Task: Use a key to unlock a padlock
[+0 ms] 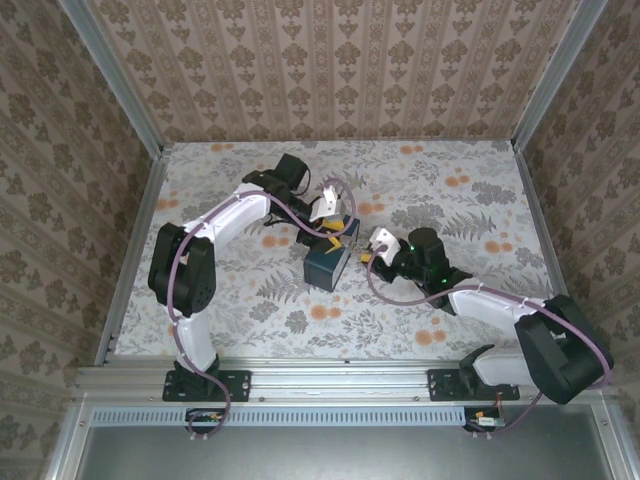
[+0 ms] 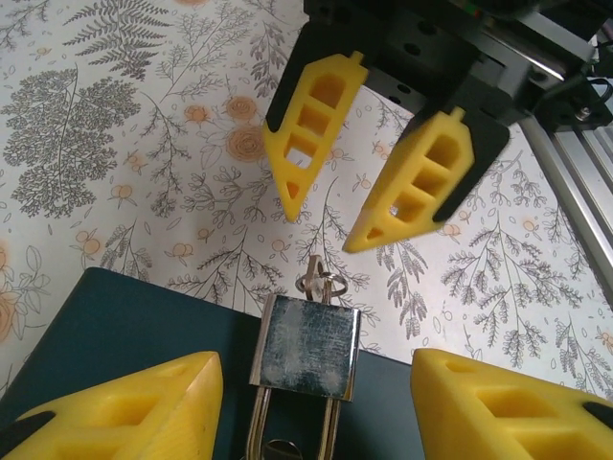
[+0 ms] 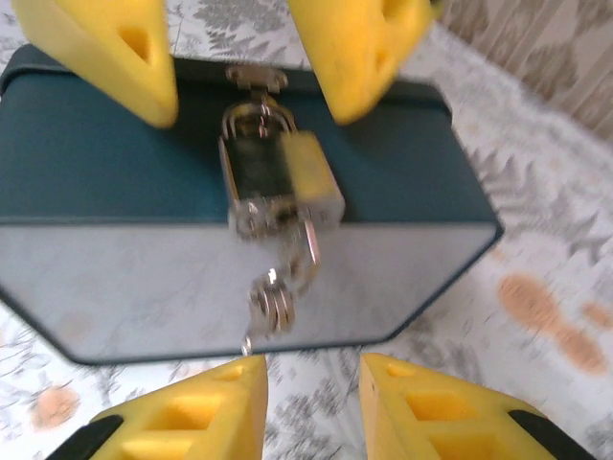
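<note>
The left hand stands apart, straddling the padlock untouched. The right hand, also apart and empty, hovers just below the key. Mid-frame, the padlock hangs on the blue box. It looks small, rigid, slick and likely to swing, so pinch its flat sides. Floral bench, papered walls.
</note>
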